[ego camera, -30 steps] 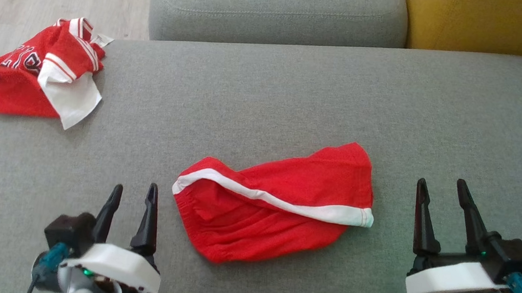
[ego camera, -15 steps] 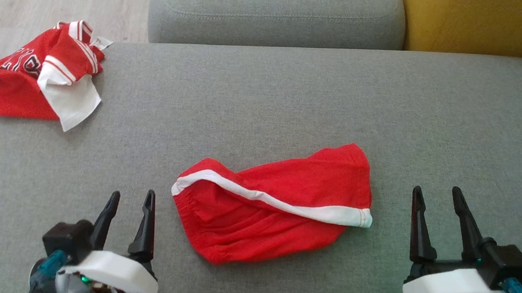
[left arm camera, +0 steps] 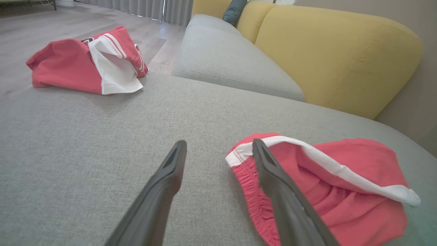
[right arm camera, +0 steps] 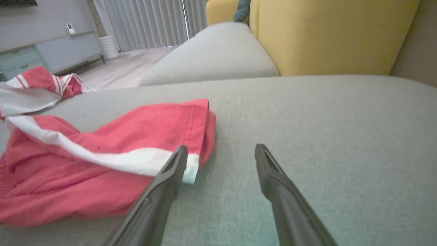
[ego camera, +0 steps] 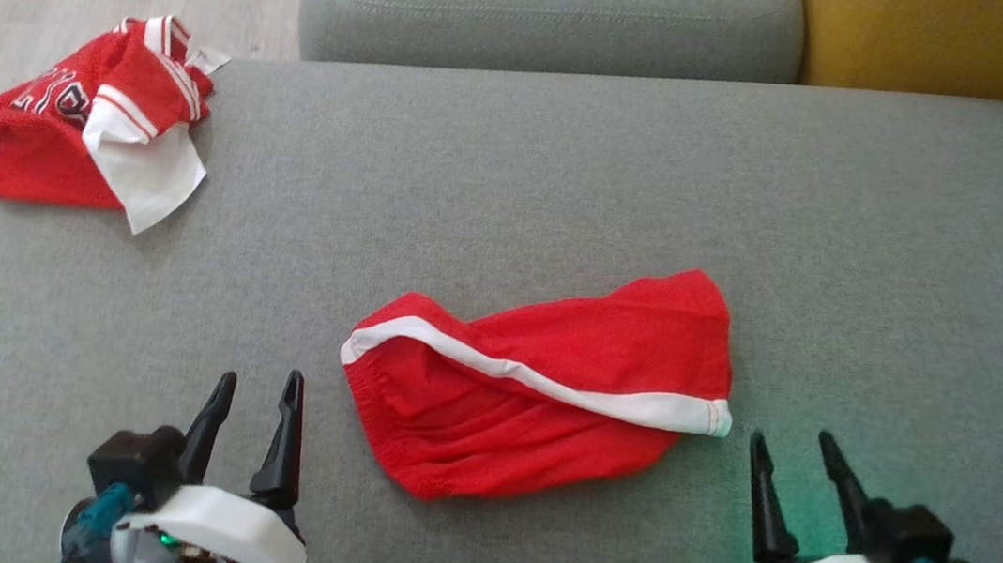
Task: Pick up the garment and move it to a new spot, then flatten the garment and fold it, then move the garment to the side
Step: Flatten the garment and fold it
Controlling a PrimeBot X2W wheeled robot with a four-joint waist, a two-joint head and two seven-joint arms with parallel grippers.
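Red shorts (ego camera: 535, 399) sat unmoved mid sofa cushion (ego camera: 569, 185), loosely bunched and untouched, while the right gripper (ego camera: 792, 437) had backed off toward the robot and the left gripper (ego camera: 261, 376) stayed put, both jaws empty and fully spread, so probably a reset before grasping.

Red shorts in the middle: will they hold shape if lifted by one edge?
Probably not: the red shorts lie creased and slumped, so they should drape limply. They look thin, likely light. Pushed, they may bunch on the woven cushion.
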